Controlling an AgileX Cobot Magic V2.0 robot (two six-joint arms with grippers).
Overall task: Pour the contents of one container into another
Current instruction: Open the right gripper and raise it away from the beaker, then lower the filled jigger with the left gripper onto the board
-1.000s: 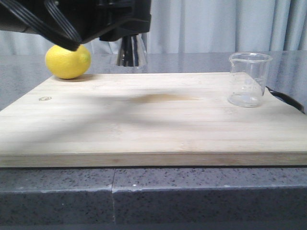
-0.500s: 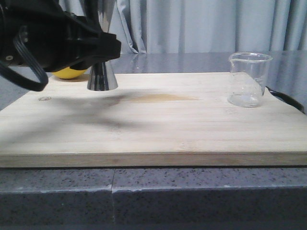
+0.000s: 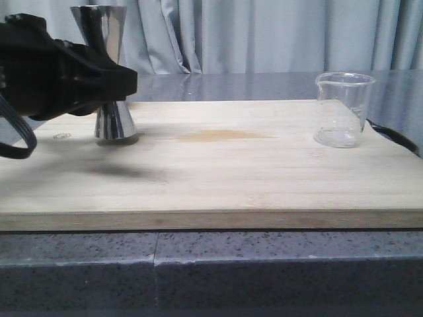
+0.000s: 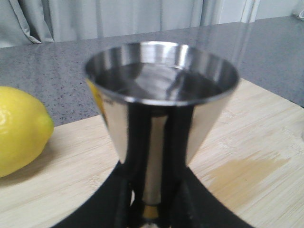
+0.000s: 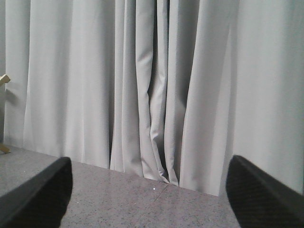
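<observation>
Grey curtains [image 3: 264, 33] hang behind the wooden cutting board [image 3: 218, 172], where the steel jigger [image 3: 114, 79], which hung higher above the wood a few seconds ago, now hangs upright just above the board's left part, the left gripper [image 4: 151, 209] clamped on its gold-banded waist. It is polished and hourglass-shaped, with the lemon [image 4: 21, 130] beside it. The glass beaker [image 3: 342, 109] sits unmoved at the board's right, and the right gripper [image 5: 147, 190] is spread wide, holding nothing.

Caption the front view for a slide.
Left gripper holds the steel jigger upright just above the wooden board; the glass beaker stands far right.
</observation>
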